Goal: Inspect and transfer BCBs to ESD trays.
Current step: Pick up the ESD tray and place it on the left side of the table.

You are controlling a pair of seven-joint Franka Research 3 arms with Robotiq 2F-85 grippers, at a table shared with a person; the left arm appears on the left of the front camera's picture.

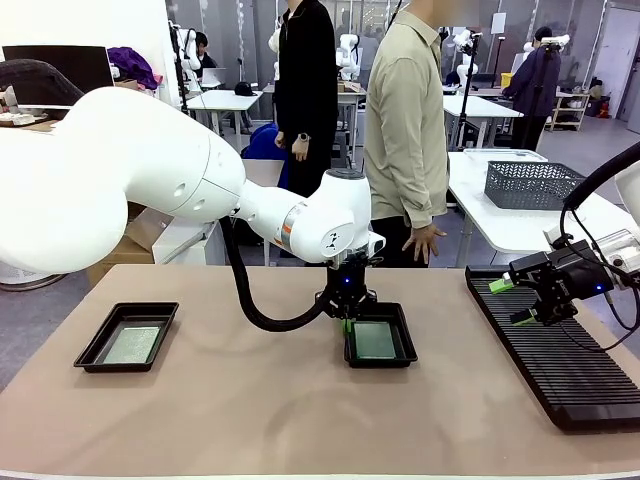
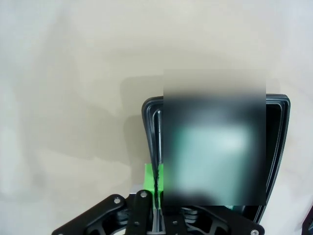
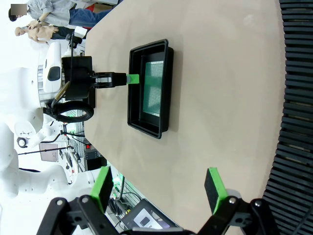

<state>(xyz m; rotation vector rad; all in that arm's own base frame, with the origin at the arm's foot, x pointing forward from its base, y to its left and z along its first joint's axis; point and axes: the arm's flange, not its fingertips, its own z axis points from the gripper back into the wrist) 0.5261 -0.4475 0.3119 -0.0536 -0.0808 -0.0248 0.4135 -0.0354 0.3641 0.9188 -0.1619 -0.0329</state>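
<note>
2 trays [image 1: 90,357] [image 1: 408,345], left and centre, each hold 1 board [image 1: 131,345] [image 1: 375,340]; rack [image 1: 560,360] lies right.

You won't find any text, label, brand name, number or sign here that can be read. The green board [image 1: 376,340] in the middle tray [image 1: 407,356] shows a pale speckled face in the front view and fine rows of dots in the right wrist view, but no lettering comes through at this size. The board in the tray at the left [image 1: 100,352] is just as plain. The small screen [image 3: 146,221] near the bottom edge of the right wrist view carries marks too small to make out.
</note>
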